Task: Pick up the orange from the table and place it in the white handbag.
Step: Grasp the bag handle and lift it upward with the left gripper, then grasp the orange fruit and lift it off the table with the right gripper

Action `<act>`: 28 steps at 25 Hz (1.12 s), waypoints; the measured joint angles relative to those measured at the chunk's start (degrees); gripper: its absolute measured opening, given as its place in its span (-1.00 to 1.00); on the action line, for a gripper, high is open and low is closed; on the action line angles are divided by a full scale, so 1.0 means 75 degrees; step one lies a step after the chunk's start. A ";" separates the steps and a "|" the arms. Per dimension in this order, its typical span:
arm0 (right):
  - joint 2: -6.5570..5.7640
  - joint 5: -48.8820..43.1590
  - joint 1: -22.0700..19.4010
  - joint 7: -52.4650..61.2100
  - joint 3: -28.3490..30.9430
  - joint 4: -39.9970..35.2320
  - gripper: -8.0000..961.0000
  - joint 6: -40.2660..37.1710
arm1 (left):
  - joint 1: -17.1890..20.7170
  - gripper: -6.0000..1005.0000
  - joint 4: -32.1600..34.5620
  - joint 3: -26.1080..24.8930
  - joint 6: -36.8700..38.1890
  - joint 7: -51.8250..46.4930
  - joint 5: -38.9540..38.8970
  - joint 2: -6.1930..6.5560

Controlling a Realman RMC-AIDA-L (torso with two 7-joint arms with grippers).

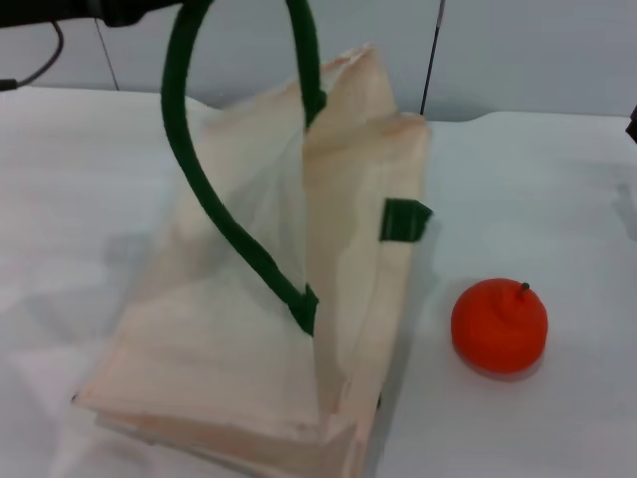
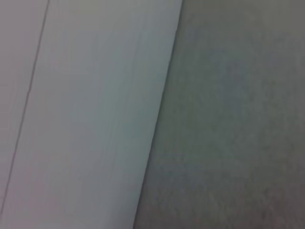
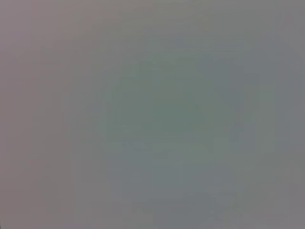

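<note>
The orange (image 1: 499,326) sits on the white table (image 1: 537,199), to the right of the white handbag (image 1: 249,329). The bag stands half raised, its mouth pulled open towards the orange. One dark green handle (image 1: 189,169) is lifted to the top of the head view, where my left gripper (image 1: 149,8) meets it and holds it up. A green tab (image 1: 403,219) shows on the bag's right side. A dark sliver of my right gripper (image 1: 631,121) shows at the right edge, above and behind the orange. Both wrist views show only blank grey surfaces.
A dark cable (image 1: 40,62) hangs at the far left. A thin dark seam runs down the pale wall behind the bag. White tabletop lies around the orange and in front of it.
</note>
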 joint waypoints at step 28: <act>-0.0836 -0.4457 -0.0045 0.7347 -0.4946 -0.3938 0.82 0.5616 | 0.0027 -0.71 -0.0203 -0.0001 -0.0087 -0.1079 0.0075 0.0172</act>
